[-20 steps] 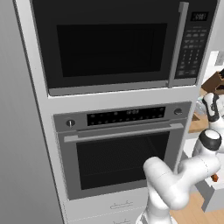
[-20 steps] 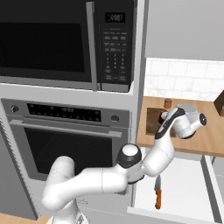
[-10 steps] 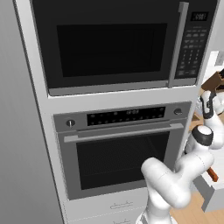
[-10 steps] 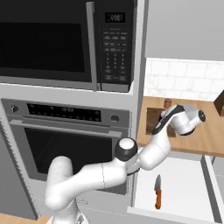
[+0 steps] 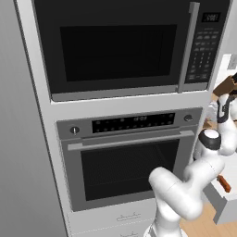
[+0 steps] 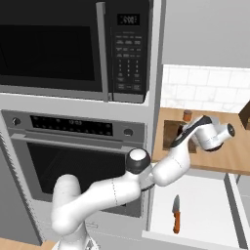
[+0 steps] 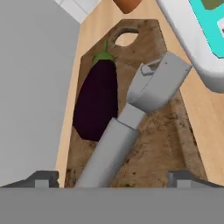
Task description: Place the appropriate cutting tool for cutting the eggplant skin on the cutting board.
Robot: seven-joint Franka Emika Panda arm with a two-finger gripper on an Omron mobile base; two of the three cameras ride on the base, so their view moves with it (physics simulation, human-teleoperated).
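The gripper (image 7: pixel 113 177), its two dark fingertips spread wide at the bottom corners of the hand view and closed on nothing, hangs over the silvery-grey peeler with a blocky head and rounded handle (image 7: pixel 131 124), which lies diagonally on the mottled brown wooden cutting board (image 7: pixel 166 148). The tool looks free of the fingers, its handle running down between them toward the lower edge of the frame. Just beside it, left of centre, rests the glossy dark purple eggplant with a green stem cap (image 7: pixel 97 99); whether the two touch cannot be told. The board has a rounded handle hole near the top of the frame and sits on the pale wooden tabletop (image 7: pixel 208 113).

In the right base view the white arm reaches to the tabletop at right; below, an orange-handled knife (image 6: pixel 176 219) lies in an open white drawer (image 6: pixel 195 205).

The placing looks done. The risk lies in the retreat: a fingertip rising crookedly could catch the smooth handle and drag or roll the peeler off the board, or nudge the rounded eggplant.
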